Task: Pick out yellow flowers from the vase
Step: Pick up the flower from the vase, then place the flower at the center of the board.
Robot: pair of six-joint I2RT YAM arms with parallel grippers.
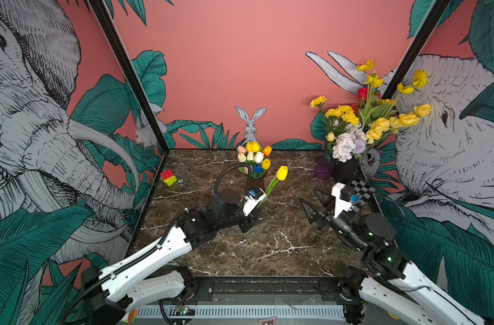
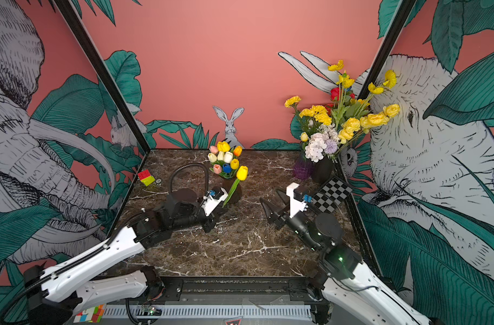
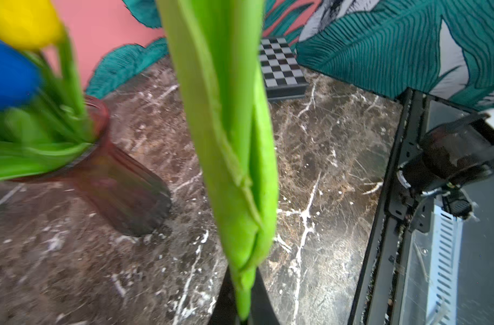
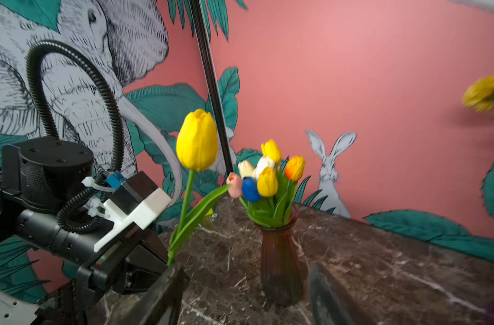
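My left gripper is shut on the green stem of a yellow tulip, which stands free of the vase and leans to its right; it is seen too in another top view and in the right wrist view. The brownish glass vase holds white, pink, blue and orange tulips and three yellow tulips. My right gripper hovers open and empty to the right of the vase, its fingers wide apart.
At the back right a purple vase and a black vase hold a tall bouquet with many yellow blooms. A checkerboard lies by the right wall. A colour cube sits at the back left.
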